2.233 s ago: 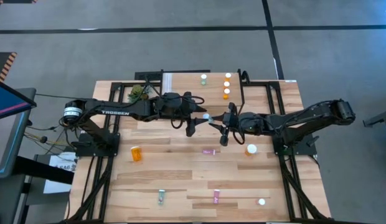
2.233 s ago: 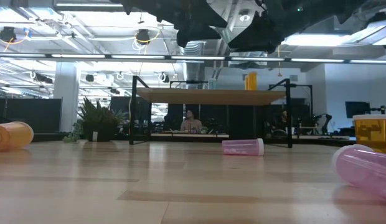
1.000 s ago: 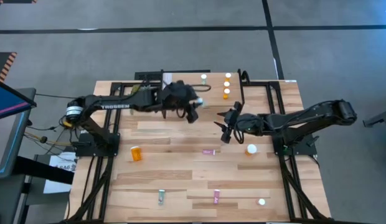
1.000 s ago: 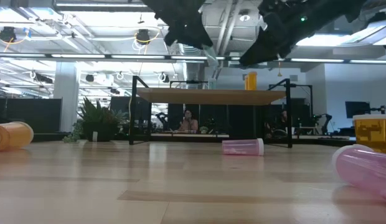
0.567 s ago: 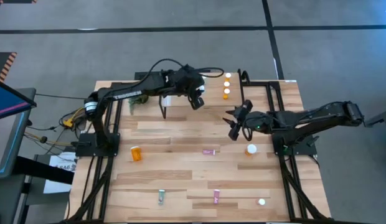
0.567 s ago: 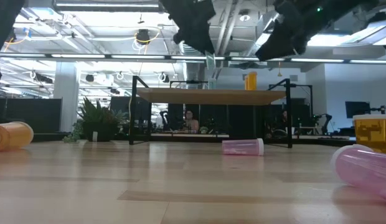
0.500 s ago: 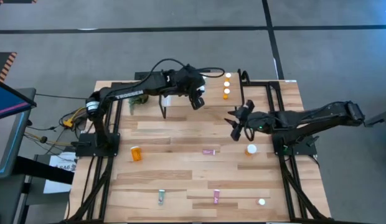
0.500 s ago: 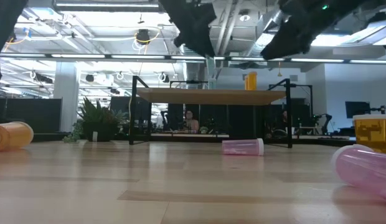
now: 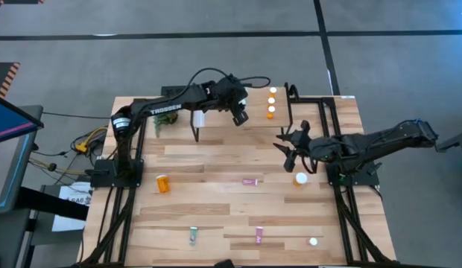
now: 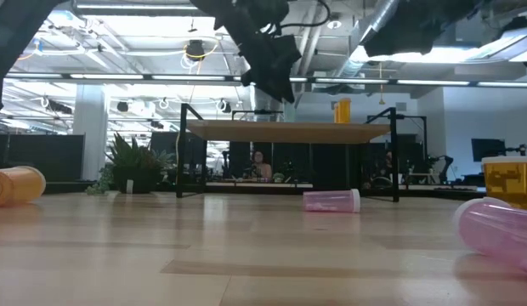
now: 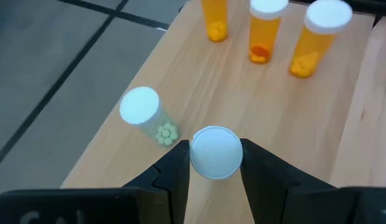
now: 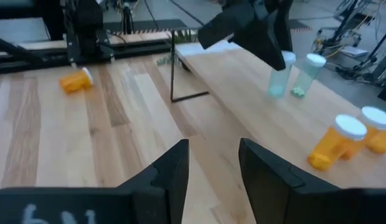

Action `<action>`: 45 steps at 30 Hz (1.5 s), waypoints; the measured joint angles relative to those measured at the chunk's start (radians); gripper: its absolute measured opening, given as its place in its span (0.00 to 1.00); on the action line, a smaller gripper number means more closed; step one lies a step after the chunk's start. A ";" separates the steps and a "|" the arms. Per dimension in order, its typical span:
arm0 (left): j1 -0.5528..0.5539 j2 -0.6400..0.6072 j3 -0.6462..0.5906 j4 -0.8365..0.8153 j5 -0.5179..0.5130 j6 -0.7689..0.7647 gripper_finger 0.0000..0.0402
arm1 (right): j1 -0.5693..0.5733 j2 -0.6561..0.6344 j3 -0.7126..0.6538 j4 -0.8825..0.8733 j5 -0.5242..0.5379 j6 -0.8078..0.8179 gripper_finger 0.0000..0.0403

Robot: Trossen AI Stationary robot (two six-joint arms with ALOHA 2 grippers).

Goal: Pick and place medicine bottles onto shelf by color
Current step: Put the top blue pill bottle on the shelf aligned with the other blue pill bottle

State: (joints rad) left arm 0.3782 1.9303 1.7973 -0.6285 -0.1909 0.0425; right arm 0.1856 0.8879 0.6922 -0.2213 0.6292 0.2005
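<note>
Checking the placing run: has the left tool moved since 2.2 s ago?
Yes. The left tool, shut on a teal bottle, went from mid-table across to over the shelf, ending near the orange bottles.

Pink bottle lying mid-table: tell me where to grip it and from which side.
Grip the pink bottle mid-body, coming straight down from above. It lies on its side on the table, so set the fingers crosswise to its length, clear of the white cap.
</note>
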 joint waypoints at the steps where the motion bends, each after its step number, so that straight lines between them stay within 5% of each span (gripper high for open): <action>1: 0.002 0.001 0.000 -0.003 0.000 0.000 0.28 | -0.002 0.001 0.000 -0.004 -0.001 -0.001 0.40; 30: 0.008 0.035 0.002 0.049 0.026 0.036 0.29 | -0.005 0.002 0.000 -0.008 0.002 0.001 0.38; 45: 0.002 0.034 0.000 0.041 0.051 0.037 0.42 | -0.005 0.002 0.000 -0.009 0.002 0.002 0.37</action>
State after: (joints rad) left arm 0.3801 1.9648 1.7969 -0.5873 -0.1394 0.0799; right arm 0.1810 0.8894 0.6918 -0.2306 0.6312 0.2026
